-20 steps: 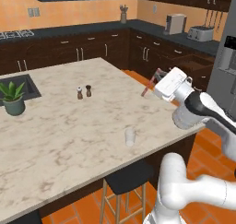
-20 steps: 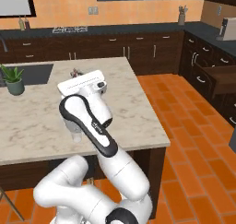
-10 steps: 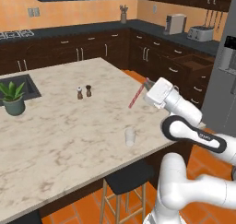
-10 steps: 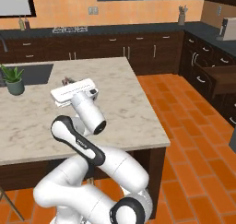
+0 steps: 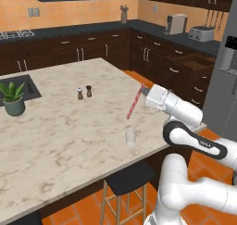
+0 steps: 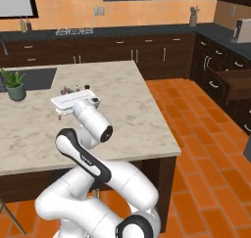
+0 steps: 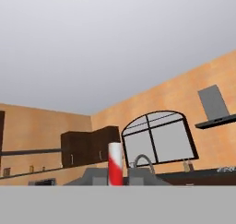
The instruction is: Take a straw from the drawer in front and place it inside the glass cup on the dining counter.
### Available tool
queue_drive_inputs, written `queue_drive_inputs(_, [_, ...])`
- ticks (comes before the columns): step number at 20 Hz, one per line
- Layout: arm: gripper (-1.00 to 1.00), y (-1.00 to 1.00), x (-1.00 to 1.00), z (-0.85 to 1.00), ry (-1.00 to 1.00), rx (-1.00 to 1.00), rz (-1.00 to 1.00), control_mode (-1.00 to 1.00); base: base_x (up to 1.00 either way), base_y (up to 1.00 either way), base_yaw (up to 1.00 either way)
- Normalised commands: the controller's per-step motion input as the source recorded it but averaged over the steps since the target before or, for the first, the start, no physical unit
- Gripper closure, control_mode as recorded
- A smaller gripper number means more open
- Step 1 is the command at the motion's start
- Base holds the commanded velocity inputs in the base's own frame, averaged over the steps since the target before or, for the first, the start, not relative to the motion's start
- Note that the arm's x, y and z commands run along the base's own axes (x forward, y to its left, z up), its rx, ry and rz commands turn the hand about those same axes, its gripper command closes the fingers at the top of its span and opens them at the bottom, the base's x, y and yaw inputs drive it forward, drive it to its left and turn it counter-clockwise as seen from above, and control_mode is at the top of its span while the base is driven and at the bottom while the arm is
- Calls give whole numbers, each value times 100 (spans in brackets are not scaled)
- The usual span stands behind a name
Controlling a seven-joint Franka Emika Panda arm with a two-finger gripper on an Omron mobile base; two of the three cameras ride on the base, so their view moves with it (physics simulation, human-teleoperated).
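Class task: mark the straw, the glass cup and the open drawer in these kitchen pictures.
straw (image 5: 134, 103): left base view, mid-shaft.
glass cup (image 5: 131, 137): left base view, side wall.
drawer (image 5: 198, 62): left base view, open interior.

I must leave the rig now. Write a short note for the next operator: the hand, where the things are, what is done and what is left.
Hand: shut on the straw, held above the dining counter.
Straw: slanting, its lower end above and short of the glass cup.
Glass cup: upright near the counter's front edge, no straw in it.
Drawer: open, behind the arm.
Done: straw taken out and carried to the counter.
Left: bring the straw over the cup, lower it in, release.
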Motion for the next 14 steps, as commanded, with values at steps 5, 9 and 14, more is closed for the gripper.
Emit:
queue_drive_inputs(5, [100, -59, 1, -14, 0, -14, 13, -100, 0, 0, 0])
queue_drive_inputs(9, [100, -83, 3, 0, -1, -8, 10, -100, 0, 0, 0])
queue_drive_inputs(14, [100, -77, 10, -4, 2, -18, 13, -100, 0, 0, 0])
